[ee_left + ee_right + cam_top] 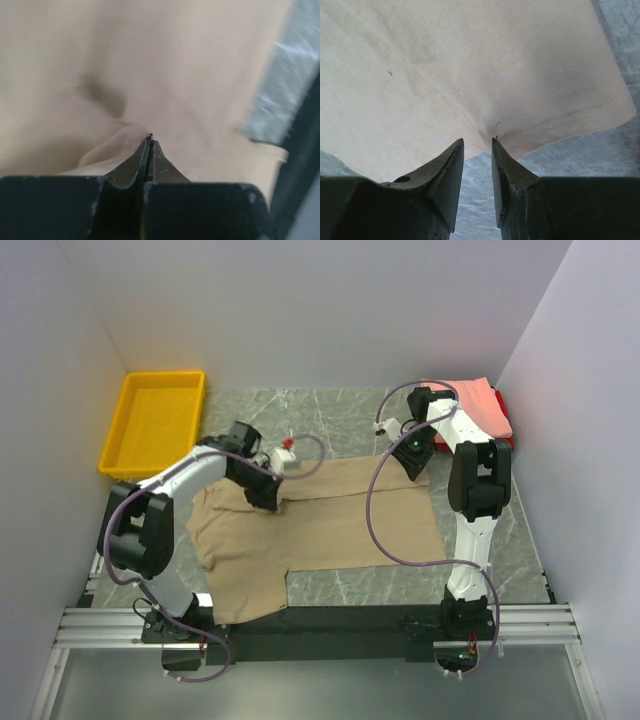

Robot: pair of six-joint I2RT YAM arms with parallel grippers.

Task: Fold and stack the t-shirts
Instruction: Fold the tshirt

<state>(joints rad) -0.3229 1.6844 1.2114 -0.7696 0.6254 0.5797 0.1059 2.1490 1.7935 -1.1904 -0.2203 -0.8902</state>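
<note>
Left wrist view: left gripper (150, 145) has jaws pressed together on a pinch of the tan shirt (165, 60), which lies spread between both grippers. Right gripper (477, 150) has jaws apart at the hem. That thin pinch may slip; a one-sided lift would skew the fold.

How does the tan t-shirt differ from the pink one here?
The tan t-shirt lies spread wide in the middle; the pink t-shirt sits folded small at the far right corner. The left gripper is shut on the tan t-shirt; no gripper touches the pink t-shirt. Both are plain-coloured.
</note>
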